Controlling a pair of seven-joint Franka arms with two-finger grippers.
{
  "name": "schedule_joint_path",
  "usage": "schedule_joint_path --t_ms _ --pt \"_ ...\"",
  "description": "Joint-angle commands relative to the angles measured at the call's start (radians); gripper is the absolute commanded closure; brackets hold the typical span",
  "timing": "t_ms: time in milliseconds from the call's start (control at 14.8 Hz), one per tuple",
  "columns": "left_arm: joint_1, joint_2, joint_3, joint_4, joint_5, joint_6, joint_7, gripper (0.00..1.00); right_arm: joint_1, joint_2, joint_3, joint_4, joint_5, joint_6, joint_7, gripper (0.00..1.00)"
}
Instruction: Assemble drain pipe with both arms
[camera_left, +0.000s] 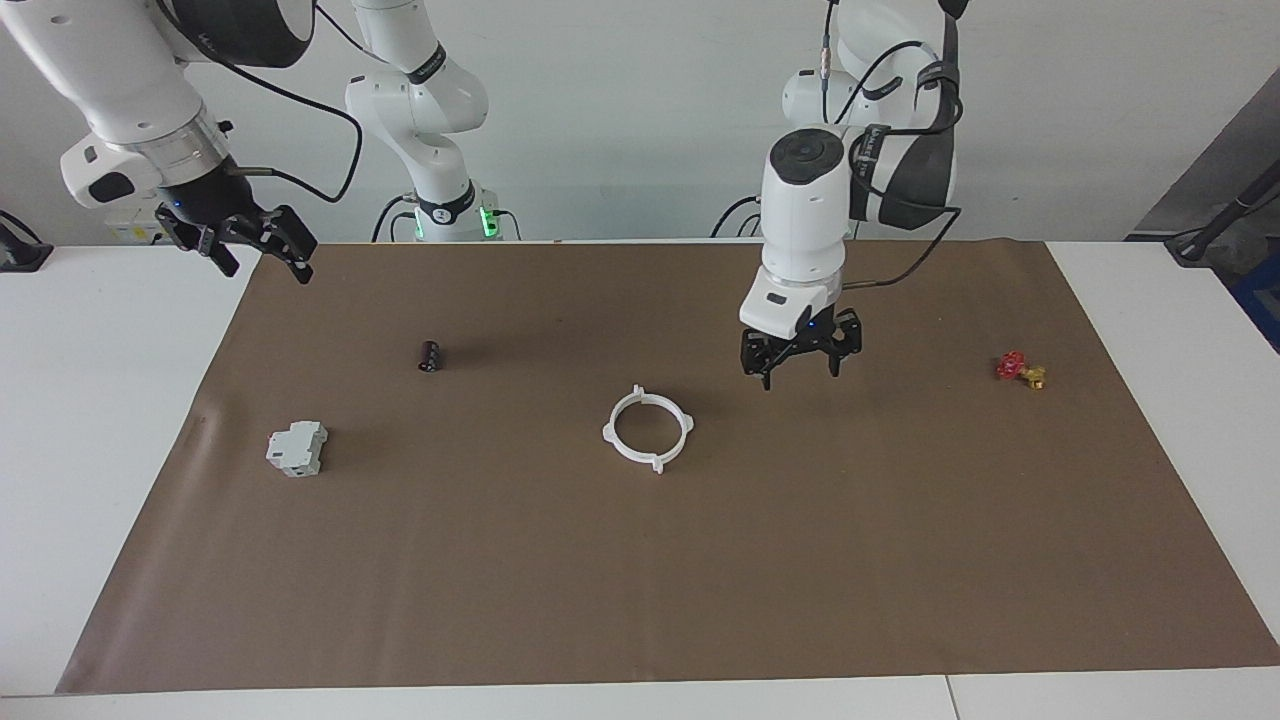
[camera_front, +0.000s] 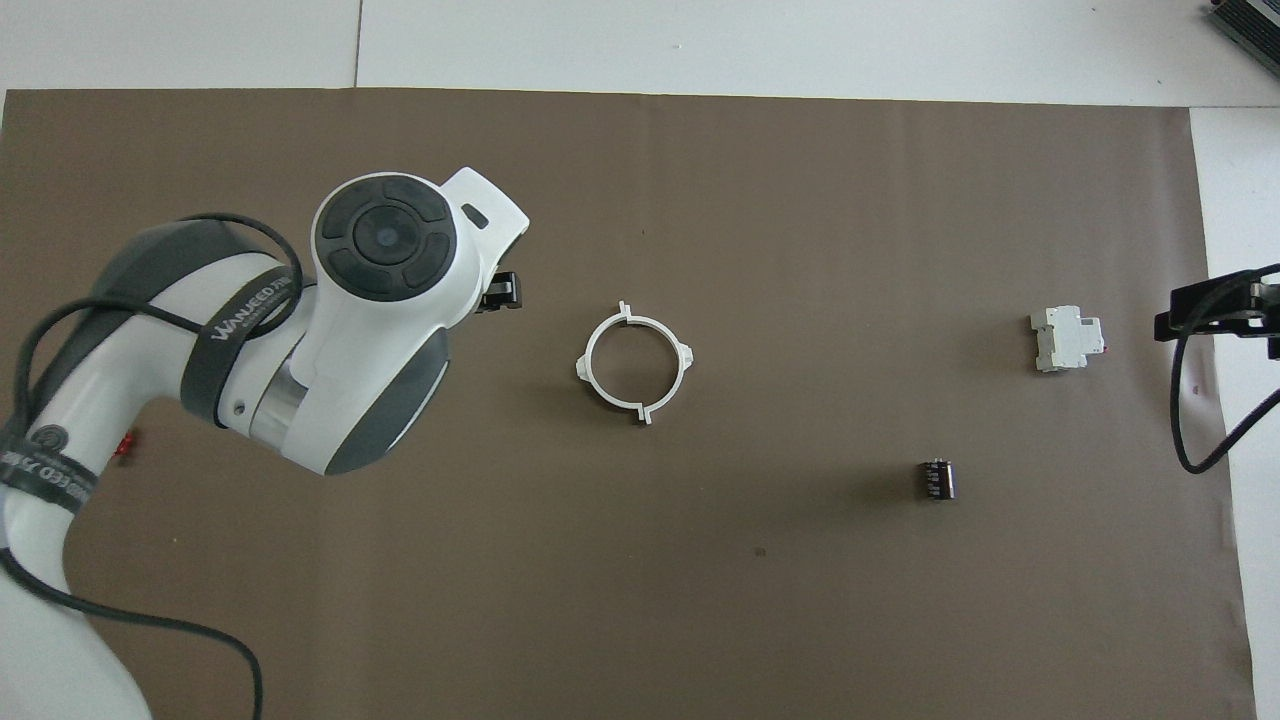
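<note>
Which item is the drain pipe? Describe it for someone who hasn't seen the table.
Start at the brown mat that covers the table and go to its middle. The drain pipe lies flat there, alone, apart from both hands. It is the only ring: thin, white, with four small outward tabs, unlike the blocky grey-white box and the small black cylinder toward the right arm's end.

A white counter (camera_left: 110, 420) fills both views, most of its top covered by a large brown paper sheet (camera_left: 640, 580) lying flat with straight edges. In the facing view a plain pale wall (camera_left: 620, 110) runs along twelve o'clock, evenly lit, without windows. At three o'clock a grey slanted panel (camera_left: 1225, 170) and a dark stand (camera_left: 1205, 235) sit at the counter's edge.
</note>
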Motion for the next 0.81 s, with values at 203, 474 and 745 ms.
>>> schedule_joint_path --t_ms 203,474,745 --pt "0.149 -0.003 -0.008 0.014 -0.034 -0.032 0.264 0.00 -0.005 -0.016 0.004 -0.015 0.003 -0.008 -0.027 0.00" --pt "0.215 -0.005 0.001 0.091 -0.085 -0.087 0.350 0.00 -0.005 -0.016 0.004 -0.015 0.003 -0.008 -0.027 0.00" --pt "0.306 -0.035 0.004 0.144 -0.151 -0.184 0.456 0.00 -0.005 -0.016 0.008 -0.015 0.003 -0.011 -0.027 0.00"
